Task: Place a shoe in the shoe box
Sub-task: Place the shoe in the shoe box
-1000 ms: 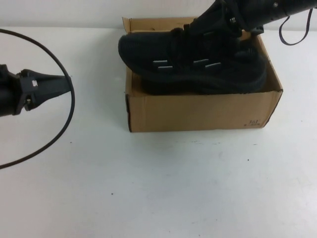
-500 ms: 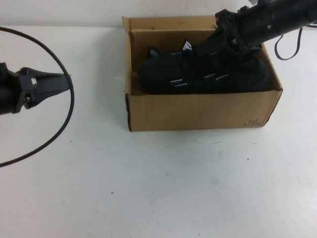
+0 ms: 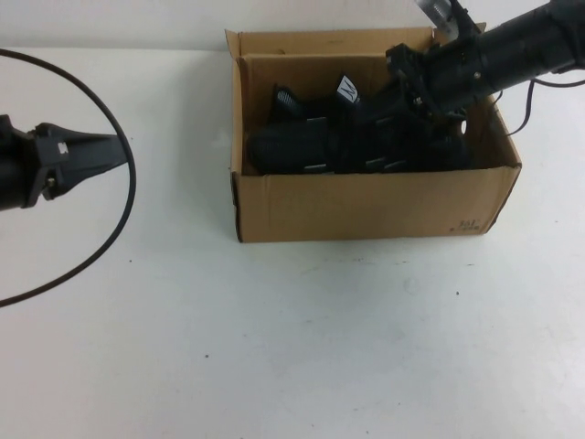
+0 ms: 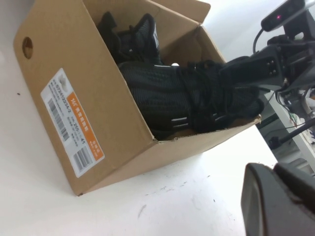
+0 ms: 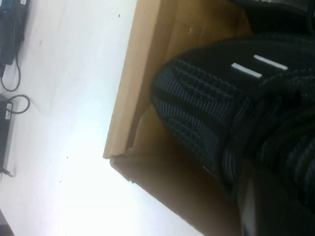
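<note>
We can barely separate the right gripper (image 3: 402,110) from the black shoe (image 3: 366,146) in the high view: it reaches into the shoe box (image 3: 366,206) at upper centre, closed on the shoe's laced upper. The box's near wall hides the sole. Behind the shoe a second black sneaker (image 3: 306,101) shows only its collar and tongue label. Our left gripper (image 3: 114,151) sits at the left edge, closed and empty, its arm cut off by the frame. A second ago the shoe rode above the box rim; now it has sunk inside, toe toward the box's left end.
</note>
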Robot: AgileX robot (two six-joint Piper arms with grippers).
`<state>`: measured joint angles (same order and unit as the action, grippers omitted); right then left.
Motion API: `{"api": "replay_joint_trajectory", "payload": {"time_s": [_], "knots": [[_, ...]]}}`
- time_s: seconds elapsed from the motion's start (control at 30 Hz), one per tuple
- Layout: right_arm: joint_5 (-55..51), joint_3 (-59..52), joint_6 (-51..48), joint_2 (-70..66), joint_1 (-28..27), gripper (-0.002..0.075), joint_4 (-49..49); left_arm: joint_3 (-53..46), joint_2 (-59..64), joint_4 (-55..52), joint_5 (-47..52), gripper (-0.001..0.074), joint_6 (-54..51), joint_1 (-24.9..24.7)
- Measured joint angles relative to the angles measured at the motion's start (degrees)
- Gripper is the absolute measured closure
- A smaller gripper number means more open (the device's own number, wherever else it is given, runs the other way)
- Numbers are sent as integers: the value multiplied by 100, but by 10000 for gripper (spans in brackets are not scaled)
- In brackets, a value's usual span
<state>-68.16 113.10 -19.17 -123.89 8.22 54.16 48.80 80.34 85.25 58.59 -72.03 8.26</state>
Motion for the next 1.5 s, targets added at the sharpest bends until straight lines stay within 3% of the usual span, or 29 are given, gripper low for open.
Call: {"api": "replay_joint_trajectory", "payload": {"time_s": [0.07,0.2,0.3,0.57,0.83,1.23,1.4,1.5], "knots": [[-34,3,11,-12,0,666,0,0,0,10,-26,734,0,0],[-62,3,11,-24,0,450,0,0,0,47,-69,734,0,0],[-52,25,41,3,0,362,-201,0,0,47,-69,734,0,0],[-195,141,498,155,0,337,-1158,0,0,47,73,734,61,4],[-197,153,524,102,0,335,-656,0,0,47,130,734,68,4],[-233,772,524,507,-117,433,-1479,45,-191,-307,699,734,-143,26],[-286,907,407,1321,-140,660,-1481,497,-940,-1095,778,734,-231,26],[-327,905,242,1842,-153,716,-1332,870,-1581,-1766,558,734,-82,26]]}}
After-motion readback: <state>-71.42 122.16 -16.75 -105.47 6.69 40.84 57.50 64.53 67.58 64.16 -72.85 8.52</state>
